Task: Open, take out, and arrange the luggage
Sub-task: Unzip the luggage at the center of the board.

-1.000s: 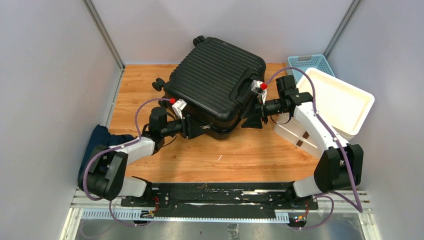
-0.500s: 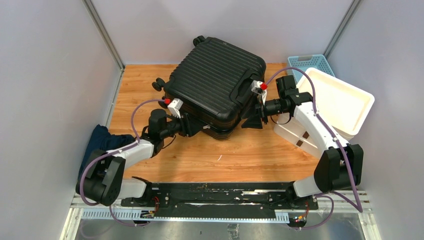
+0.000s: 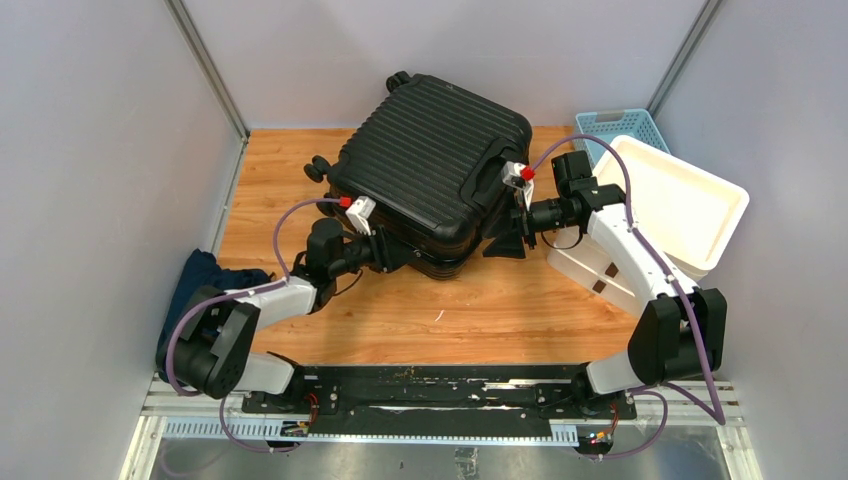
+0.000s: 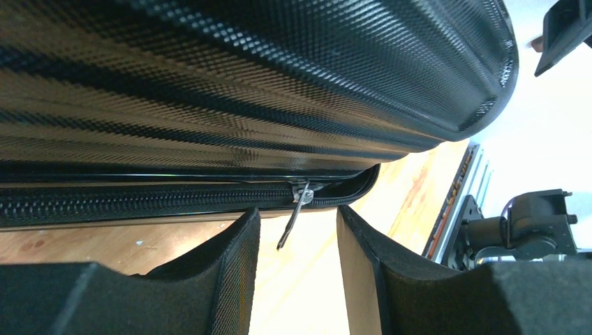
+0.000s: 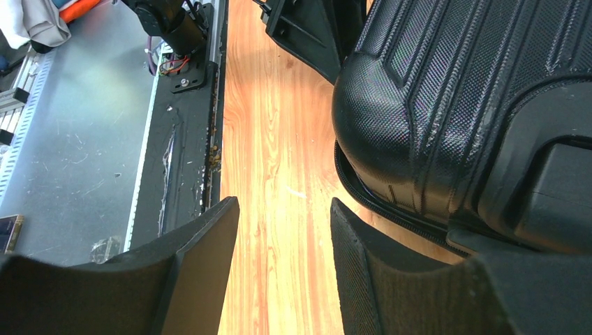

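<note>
The luggage (image 3: 430,170), a black ribbed hard-shell suitcase, lies shut and flat at the back middle of the wooden table. My left gripper (image 3: 402,256) is at its near edge, open. In the left wrist view the metal zipper pull (image 4: 293,218) hangs from the zip line between my left gripper's (image 4: 299,218) fingers, and neither pad touches it. My right gripper (image 3: 502,243) is open at the suitcase's near right corner, just below the handle recess. In the right wrist view that rounded corner (image 5: 447,112) is beside the right gripper (image 5: 285,209), with only bare wood between the fingers.
A white plastic box (image 3: 680,205) stands tilted at the right behind my right arm, with a light-blue mesh basket (image 3: 618,124) behind it. A dark blue cloth (image 3: 205,282) lies at the table's left edge. Grey walls close in both sides.
My left gripper has barely moved at the suitcase's near edge and its jaws have narrowed a little. The right arm and the suitcase have not moved.
</note>
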Controlling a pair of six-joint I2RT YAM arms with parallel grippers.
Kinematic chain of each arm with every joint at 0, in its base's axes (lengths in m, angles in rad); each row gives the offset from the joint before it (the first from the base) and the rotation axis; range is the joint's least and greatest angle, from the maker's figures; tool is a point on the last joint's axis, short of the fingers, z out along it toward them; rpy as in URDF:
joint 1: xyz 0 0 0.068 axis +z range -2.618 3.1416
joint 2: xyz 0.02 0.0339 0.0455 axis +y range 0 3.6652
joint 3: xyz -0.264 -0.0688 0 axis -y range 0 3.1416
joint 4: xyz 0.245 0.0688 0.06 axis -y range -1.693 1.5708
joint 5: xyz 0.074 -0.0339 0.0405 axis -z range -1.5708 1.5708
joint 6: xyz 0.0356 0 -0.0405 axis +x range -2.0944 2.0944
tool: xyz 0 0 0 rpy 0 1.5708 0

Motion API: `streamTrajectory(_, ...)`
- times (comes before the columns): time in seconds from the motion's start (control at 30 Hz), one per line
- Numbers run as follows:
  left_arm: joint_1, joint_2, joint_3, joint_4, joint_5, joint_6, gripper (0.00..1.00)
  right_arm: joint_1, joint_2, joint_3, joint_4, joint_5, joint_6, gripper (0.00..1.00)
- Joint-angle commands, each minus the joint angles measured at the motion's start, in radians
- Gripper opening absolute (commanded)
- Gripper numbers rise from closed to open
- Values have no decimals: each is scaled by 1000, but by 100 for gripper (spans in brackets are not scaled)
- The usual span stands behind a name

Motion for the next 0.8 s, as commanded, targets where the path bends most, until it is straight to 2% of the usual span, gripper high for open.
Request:
streamTrajectory(0.0,-18,8,11,61,-5,-18,46,-15,1,32,-28,-32,-28,55)
streamTrajectory(0.33,-43,69,31,63,-31,1,42,-15,3,35,-37,-32,-38,55)
streamTrajectory(0.47,-53,92,42,63,-44,12,36,-15,5,37,-39,-33,-39,55)
streamTrajectory(0.77,-57,88,41,63,-50,13,0,-15,8,38,-46,-26,-47,55)
